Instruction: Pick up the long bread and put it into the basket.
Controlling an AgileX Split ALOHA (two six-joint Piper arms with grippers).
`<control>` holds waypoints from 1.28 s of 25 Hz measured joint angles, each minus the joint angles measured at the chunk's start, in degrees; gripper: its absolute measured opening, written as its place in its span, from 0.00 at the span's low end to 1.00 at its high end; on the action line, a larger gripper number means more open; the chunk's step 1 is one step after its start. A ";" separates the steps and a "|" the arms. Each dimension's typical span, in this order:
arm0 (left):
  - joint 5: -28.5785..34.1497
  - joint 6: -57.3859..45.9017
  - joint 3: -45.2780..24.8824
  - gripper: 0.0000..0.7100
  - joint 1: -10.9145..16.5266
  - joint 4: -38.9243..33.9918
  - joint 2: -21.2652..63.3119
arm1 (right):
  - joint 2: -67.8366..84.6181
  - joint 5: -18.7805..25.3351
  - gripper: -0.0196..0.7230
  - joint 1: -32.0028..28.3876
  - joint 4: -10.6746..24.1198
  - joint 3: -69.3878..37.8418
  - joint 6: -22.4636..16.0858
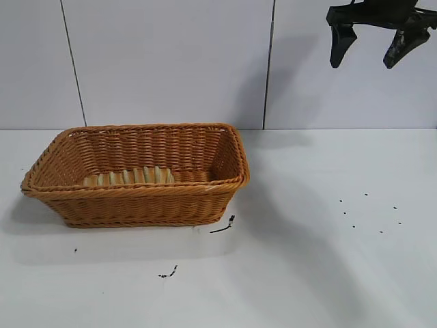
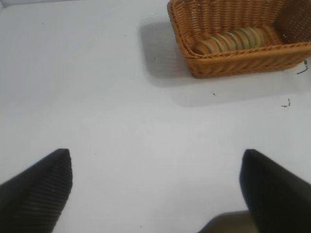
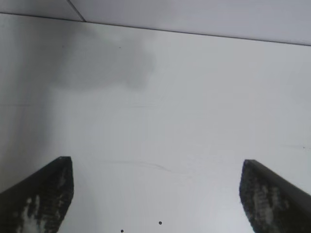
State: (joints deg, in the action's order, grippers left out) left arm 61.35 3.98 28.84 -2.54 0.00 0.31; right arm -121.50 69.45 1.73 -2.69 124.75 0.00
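The long bread point(image 1: 130, 177), tan with crosswise ridges, lies inside the orange-brown wicker basket point(image 1: 136, 205) at the table's left. Both also show in the left wrist view, the bread point(image 2: 232, 40) low against the near wall of the basket point(image 2: 243, 60). My right gripper point(image 1: 369, 61) hangs open and empty high at the upper right, far from the basket. In its wrist view the right gripper point(image 3: 156, 194) is wide apart over bare table. My left gripper point(image 2: 156, 189) is open and empty over bare table, away from the basket; it is out of the exterior view.
The white table point(image 1: 328, 260) has small black specks at the right point(image 1: 369, 212) and black marks point(image 1: 224, 225) by the basket's front corner. A white panelled wall stands behind.
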 joint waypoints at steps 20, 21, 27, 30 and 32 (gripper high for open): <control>0.00 0.00 0.00 0.98 0.00 0.00 0.00 | 76.42 -0.45 0.88 0.00 1.95 -73.67 0.00; 0.00 0.00 0.00 0.98 0.00 0.00 0.00 | 80.66 -1.28 0.88 0.00 1.95 -77.32 0.00; 0.00 0.00 0.00 0.98 0.00 0.00 0.00 | 103.06 -5.84 0.88 0.00 1.90 -93.53 0.00; 0.00 0.00 0.00 0.98 0.00 0.00 0.00 | 112.25 -8.20 0.88 0.05 1.71 -95.52 0.00; 0.00 0.00 0.00 0.98 0.00 0.00 0.00 | 116.62 -9.37 0.88 0.05 1.65 -96.55 -0.33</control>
State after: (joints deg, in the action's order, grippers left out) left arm 61.35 3.98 28.84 -2.54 0.00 0.31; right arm -4.87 60.07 1.78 -1.04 28.20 -0.33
